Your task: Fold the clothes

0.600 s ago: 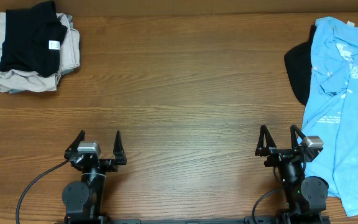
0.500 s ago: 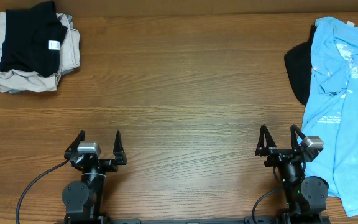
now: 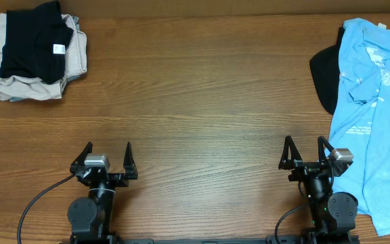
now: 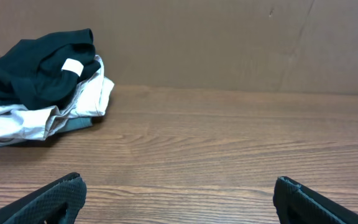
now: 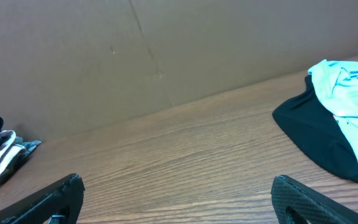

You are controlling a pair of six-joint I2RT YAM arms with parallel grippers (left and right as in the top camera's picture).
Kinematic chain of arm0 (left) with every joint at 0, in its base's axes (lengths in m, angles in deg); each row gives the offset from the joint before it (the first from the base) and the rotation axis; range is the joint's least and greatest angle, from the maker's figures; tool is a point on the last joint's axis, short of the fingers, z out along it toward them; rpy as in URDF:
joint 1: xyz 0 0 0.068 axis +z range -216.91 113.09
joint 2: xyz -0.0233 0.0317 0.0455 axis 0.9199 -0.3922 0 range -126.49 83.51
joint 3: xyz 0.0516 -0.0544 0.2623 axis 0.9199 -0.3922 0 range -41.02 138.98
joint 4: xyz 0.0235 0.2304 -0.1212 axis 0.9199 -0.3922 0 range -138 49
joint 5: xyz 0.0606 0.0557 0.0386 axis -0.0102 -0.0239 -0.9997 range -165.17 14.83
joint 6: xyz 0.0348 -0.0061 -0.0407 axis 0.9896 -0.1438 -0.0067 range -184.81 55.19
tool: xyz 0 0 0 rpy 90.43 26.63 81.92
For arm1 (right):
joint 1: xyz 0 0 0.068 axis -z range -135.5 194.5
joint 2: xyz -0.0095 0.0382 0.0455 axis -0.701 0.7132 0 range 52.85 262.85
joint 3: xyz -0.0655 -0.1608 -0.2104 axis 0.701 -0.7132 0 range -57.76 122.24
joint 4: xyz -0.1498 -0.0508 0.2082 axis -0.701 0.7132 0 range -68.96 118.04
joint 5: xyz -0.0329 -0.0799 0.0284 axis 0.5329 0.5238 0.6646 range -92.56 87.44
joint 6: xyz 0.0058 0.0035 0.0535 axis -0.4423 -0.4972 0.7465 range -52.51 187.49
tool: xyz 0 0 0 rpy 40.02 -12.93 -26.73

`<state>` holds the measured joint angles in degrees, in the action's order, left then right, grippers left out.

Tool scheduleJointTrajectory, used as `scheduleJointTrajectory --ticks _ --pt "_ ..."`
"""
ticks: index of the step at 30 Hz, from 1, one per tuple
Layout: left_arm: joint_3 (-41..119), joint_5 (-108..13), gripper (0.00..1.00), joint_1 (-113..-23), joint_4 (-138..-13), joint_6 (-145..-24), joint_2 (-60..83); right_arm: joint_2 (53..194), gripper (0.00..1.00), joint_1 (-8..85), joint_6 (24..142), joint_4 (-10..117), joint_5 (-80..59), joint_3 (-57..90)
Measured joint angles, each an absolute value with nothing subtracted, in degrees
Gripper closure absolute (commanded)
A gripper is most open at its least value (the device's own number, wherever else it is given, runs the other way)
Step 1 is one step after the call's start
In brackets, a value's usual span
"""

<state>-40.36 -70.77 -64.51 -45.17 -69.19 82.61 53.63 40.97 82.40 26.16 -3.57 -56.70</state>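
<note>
Brown wood-grain table [image 3: 195,102] is filling the overhead view, its grain running left to right. Plain brown cardboard panel [image 4: 229,43] is standing along the far edge, its creases showing as thin slanted lines. Light is falling evenly across the tabletop.

Non-task stuff only:
- desk [image 3: 202,88]: brown wood-grain top. Grain runs left-right in the overhead view, with long plank seams crossing the full width. Matte finish with a slight sheen in the wrist views.
- cardboard wall [image 4: 197,43]: plain brown sheet standing upright along the desk's far edge and touching it. It fills the background of both wrist views and shows as a thin tan strip at the top of the overhead view.
- crease [image 5: 151,59]: slanted fold line in the cardboard, running from the top edge down to the desk line. A similar one shows at upper right in the left wrist view.
</note>
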Motion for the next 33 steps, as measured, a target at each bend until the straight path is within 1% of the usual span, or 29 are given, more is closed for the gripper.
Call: scheduleJointTrajectory --ticks 13,33 --pt "-40.36 -70.92 0.0 -64.51 -45.25 -69.19 82.61 53.63 0.0 40.97 82.43 26.01 -3.38 -56.7" --pt "-40.36 -70.9 0.0 -64.51 -44.2 -69.19 82.61 53.63 0.0 40.97 82.43 18.97 -4.05 -56.7"
